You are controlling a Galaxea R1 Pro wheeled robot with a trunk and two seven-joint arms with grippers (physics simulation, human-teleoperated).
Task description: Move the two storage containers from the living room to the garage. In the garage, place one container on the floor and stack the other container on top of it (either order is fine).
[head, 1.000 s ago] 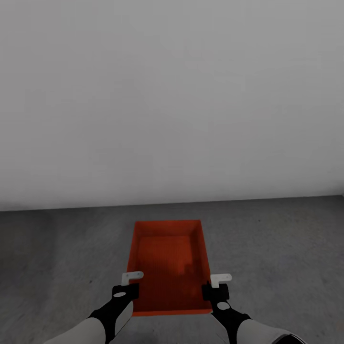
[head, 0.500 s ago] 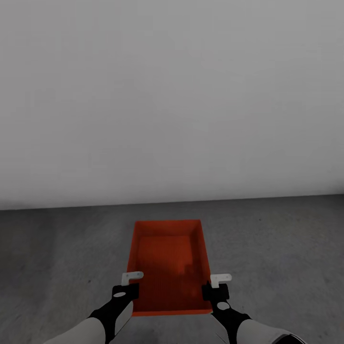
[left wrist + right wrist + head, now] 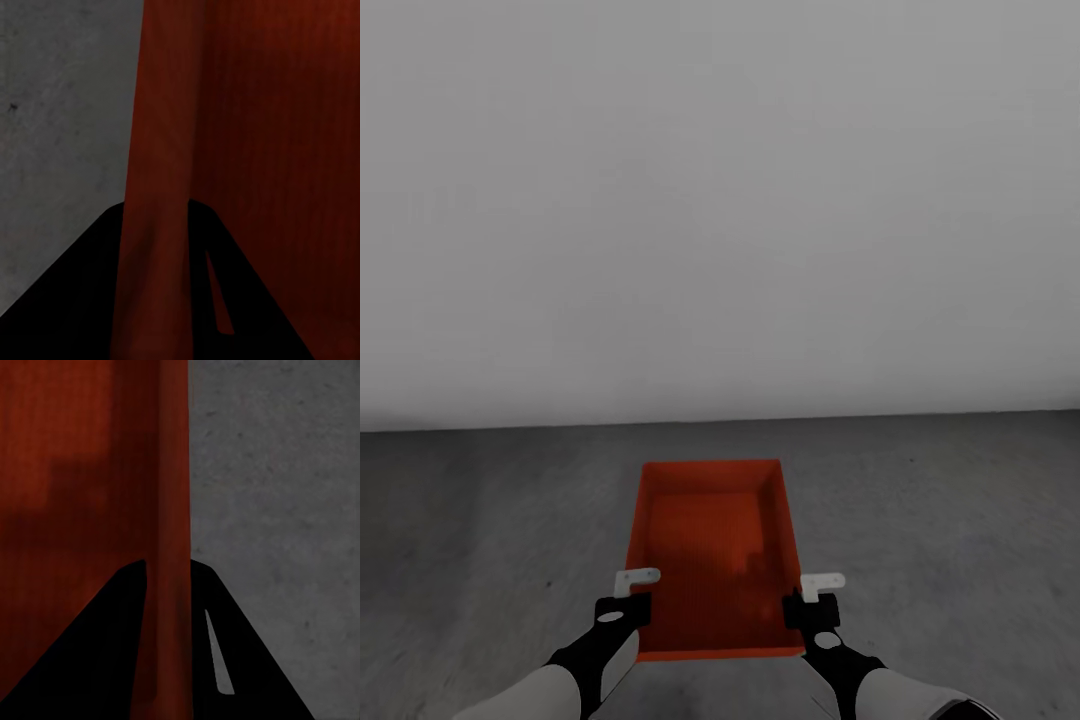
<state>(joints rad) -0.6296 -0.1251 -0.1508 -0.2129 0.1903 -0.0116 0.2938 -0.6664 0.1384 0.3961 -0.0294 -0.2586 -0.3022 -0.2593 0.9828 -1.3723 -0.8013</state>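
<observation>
- Here, left gripper (image 3: pixel 628 600) clamped narrowly on the left long wall of the storage container (image 3: pixel 712 555); in the left wrist view, 2 dark fingers (image 3: pixel 90 292) straddling that thin wall, 1 outside and 1 inside.
- Likewise, right gripper (image 3: pixel 814 602) pinched on the right long wall; in the right wrist view, 2 black fingers (image 3: pixel 90 652) set either side of the wall's edge, tight against it.
- Both grips placed toward the near end of the bin, 1 per side, directly opposite each other.
- Between the 2 grippers: an open-top, orange-red rectangular bin, long axis running away from the grippers, level, no tilt visible.
- Inside the bin: nothing but its own finely ribbed bottom, with a soft darker shadow patch across the near half.
- Thin walls, slightly flared rim, uniform colour; darker red where seen close in the left wrist view (image 3: pixel 247 150) and the right wrist view (image 3: pixel 82 495).
- Under and around the bin: rough dark grey floor (image 3: pixel 940 520); cannot tell whether the bin rests on it or hangs just above it.
- Beyond the far end of the bin, past a strip of floor: plain pale grey wall (image 3: pixel 720 200), well apart from both grippers.
</observation>
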